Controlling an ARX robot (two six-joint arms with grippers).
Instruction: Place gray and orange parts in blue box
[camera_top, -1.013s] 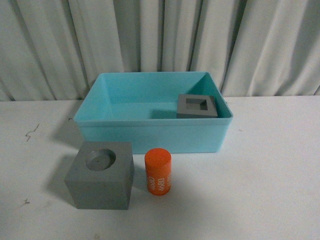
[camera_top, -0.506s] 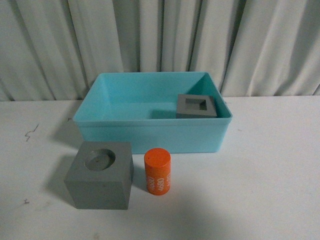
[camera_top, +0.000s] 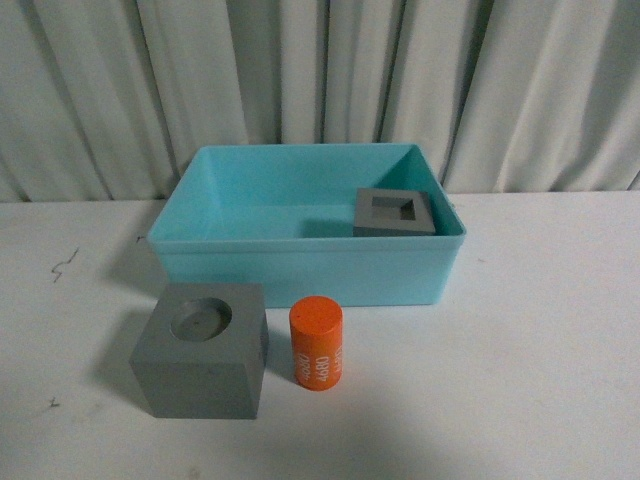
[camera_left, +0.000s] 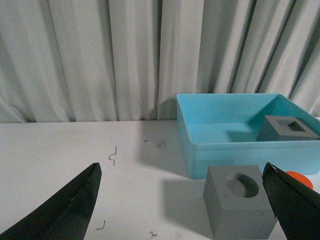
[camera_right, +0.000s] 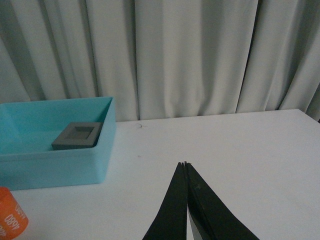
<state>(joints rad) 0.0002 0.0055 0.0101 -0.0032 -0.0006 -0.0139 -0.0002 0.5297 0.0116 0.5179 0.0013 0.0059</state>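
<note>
The gray cube with the square recess (camera_top: 394, 212) lies in the blue box (camera_top: 300, 276), at its right side. The gray cube with the round recess (camera_top: 200, 350) and the orange cylinder (camera_top: 316, 343) stand just beside each other on the worktop (camera_top: 540, 350), before the box; neither has shifted in the last second, so two parts are left. The left hand (camera_left: 181, 166) is wide apart, well away from the round-recess cube, probably next; the right hand (camera_right: 184, 164) is together, empty
</note>
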